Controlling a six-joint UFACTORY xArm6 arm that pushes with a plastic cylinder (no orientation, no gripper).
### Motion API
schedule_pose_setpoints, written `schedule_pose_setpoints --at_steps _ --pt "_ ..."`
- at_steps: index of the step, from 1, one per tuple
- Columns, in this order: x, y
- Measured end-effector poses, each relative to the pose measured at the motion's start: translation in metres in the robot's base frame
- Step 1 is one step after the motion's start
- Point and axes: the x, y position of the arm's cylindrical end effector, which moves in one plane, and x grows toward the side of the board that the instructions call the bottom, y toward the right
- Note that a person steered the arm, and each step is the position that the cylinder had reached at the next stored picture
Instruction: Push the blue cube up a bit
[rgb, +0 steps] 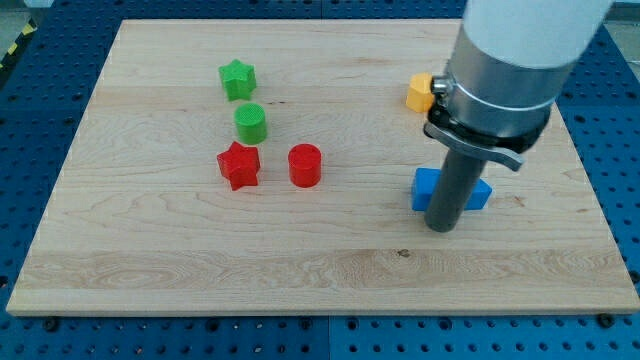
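Here, my tip (441, 226), a bare dark rod end that grips nothing, rests at the bottom edge of the small blue plastic cube (428, 187), which lies just toward the view's top, apparently touching.

- the small blue plastic cube (480, 192) sits flat on the pale wooden board (200, 260), in the right half of the view, a little below mid-height.
- only its left and right ends show; the middle is hidden behind the dark rod.
- my tip (441, 227) rests at the cube's lower edge, apparently touching it.
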Motion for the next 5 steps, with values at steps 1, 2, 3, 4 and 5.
schedule_pose_setpoints --at_steps 1,2,3,4,5 --pt "-0.007 -0.013" --pt "-0.008 -0.019" --pt "-0.008 -0.023" --pt "-0.008 -0.005" --pt "-0.006 0.025"
